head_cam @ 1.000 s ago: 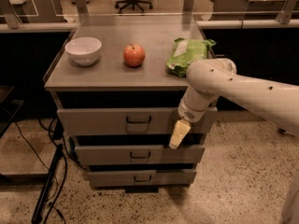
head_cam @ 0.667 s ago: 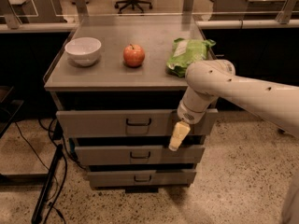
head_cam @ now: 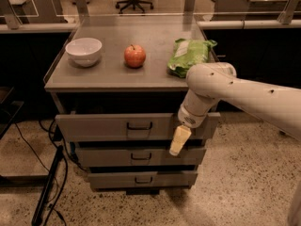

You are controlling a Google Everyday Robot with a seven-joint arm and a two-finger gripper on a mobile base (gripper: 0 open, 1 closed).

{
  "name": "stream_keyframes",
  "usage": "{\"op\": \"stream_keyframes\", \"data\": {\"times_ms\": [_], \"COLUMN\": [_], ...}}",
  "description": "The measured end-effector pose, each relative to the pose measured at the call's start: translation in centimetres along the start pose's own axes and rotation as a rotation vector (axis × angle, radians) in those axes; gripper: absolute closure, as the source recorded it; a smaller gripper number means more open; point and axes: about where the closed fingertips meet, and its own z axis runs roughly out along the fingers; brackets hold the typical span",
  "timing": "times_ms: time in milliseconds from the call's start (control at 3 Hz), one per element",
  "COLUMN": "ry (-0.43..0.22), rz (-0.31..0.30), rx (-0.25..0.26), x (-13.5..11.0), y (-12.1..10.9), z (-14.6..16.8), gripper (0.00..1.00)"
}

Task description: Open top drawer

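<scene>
The top drawer (head_cam: 103, 126) is the widest grey front, just under the cabinet top, with a dark wire handle (head_cam: 139, 125) at its centre. A dark gap shows between the front and the cabinet top. Its inside is hidden. My gripper (head_cam: 178, 141), cream-coloured at the end of the white arm (head_cam: 207, 86), hangs in front of the drawer's right part. It is to the right of the handle and a little below it, apart from it, and reaches down over the gap to the second drawer.
Two narrower drawers (head_cam: 141, 157) sit below. On the cabinet top (head_cam: 108, 74) stand a white bowl (head_cam: 84, 51), a red apple (head_cam: 135, 55) and a green bag (head_cam: 189, 55). Cables and a dark stand (head_cam: 47, 187) lie on the floor at left.
Almost nothing has changed. My gripper stays in front of the right part of the top drawer, perhaps slightly lower. The drawer front has moved slightly outward.
</scene>
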Motion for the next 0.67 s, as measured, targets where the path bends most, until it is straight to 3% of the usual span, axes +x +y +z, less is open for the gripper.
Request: {"op": "stream_keyframes", "data": {"times_ms": [333, 667], "ry": [0.004, 0.000], "rz": [0.002, 0.011], "rx": [-0.016, -0.044], "x": [0.8, 3.1], "y": [1.1, 4.4], "z": [-0.1, -1.7], "gripper": [0.00, 0.00]}}
